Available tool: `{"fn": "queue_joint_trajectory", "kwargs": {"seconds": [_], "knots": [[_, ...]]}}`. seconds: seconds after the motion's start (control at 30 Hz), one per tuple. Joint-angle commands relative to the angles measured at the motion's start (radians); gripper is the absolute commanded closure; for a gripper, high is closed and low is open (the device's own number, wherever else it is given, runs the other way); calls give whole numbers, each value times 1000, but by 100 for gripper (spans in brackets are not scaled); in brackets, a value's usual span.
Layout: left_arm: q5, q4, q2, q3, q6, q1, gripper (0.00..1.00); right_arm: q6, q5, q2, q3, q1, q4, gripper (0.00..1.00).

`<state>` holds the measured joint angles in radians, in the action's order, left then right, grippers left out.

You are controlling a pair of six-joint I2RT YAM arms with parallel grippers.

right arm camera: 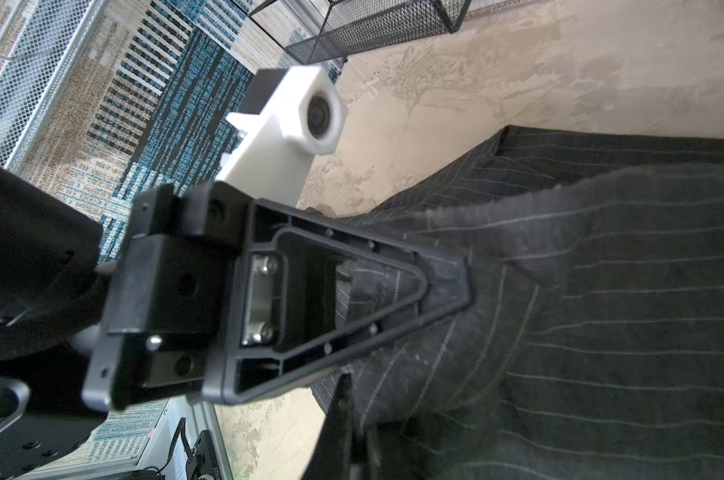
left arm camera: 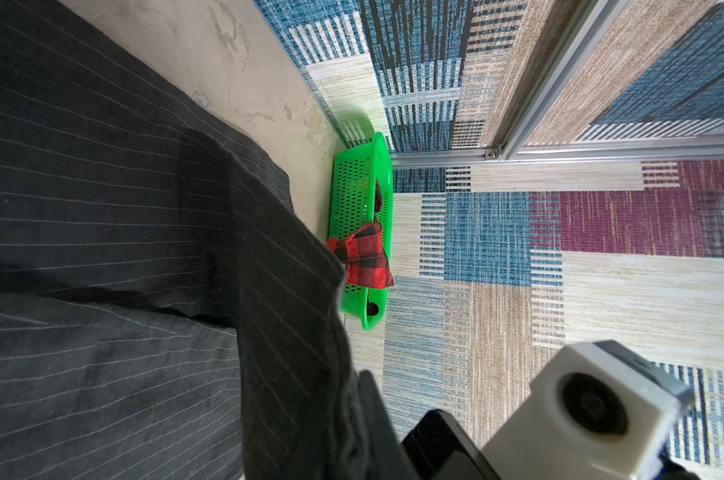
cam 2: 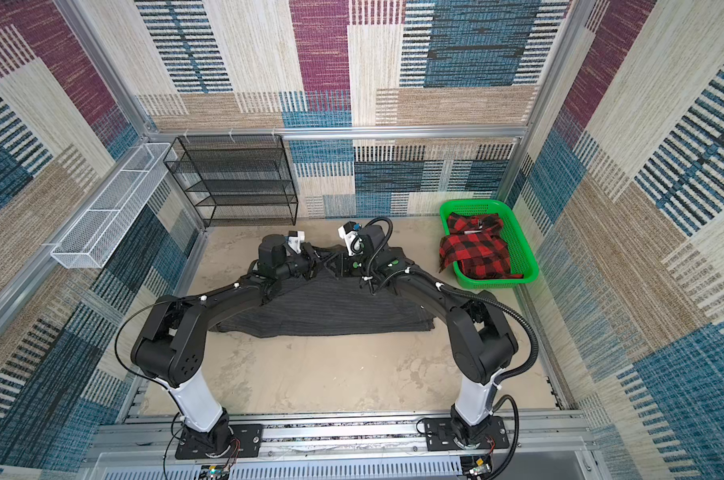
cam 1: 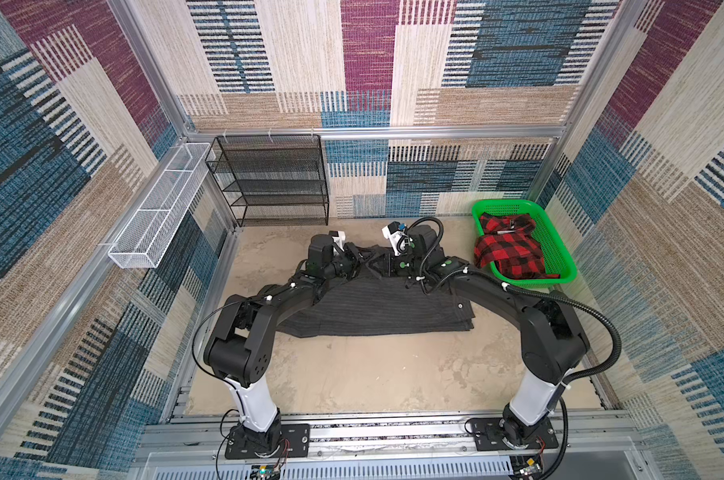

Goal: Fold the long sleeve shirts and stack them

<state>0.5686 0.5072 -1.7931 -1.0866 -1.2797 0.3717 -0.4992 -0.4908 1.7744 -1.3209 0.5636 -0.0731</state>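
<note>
The charcoal pinstripe shirt [cam 1: 376, 307] lies spread on the worktop [cam 1: 372, 374], nearer its far edge. The left jaws and right jaws meet at the shirt's far side, the left closing and the right starting to open on a raised pinch of the soft, thin-striped cloth. The red-and-black check shirt [cam 1: 509, 249] sits crumpled in a green perforated plastic basket [cam 1: 557, 245] at the far right corner. The worktop is mottled beige; patchwork carpet lines the walls [cam 1: 368, 50].

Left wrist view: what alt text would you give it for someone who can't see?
A dark pinstriped shirt fills much of the frame, rumpled on a beige table. Beyond it a green basket stands by the patterned wall, a red-and-black checked shirt draped over its rim.
</note>
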Motion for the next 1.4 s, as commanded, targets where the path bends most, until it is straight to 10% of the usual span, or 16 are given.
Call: {"fn": "queue_joint_trajectory", "kwargs": {"seconds": [0.0, 0.2, 0.5, 0.87, 1.37], "knots": [[1, 39, -9, -13, -4, 1, 100, -8, -27, 2, -8, 5, 46, 90], [-3, 33, 15, -14, 25, 1, 100, 7, 3, -7, -17, 5, 14, 79], [2, -75, 98, -15, 109, -64, 100, 32, 120, -68, -15, 0, -50, 37], [163, -461, 223, -250, 329, -260, 100, 103, 422, -118, 11, -208, -250, 38], [213, -722, 321, -368, 471, -380, 100, 293, 489, 421, -407, -399, -294, 47]]}}
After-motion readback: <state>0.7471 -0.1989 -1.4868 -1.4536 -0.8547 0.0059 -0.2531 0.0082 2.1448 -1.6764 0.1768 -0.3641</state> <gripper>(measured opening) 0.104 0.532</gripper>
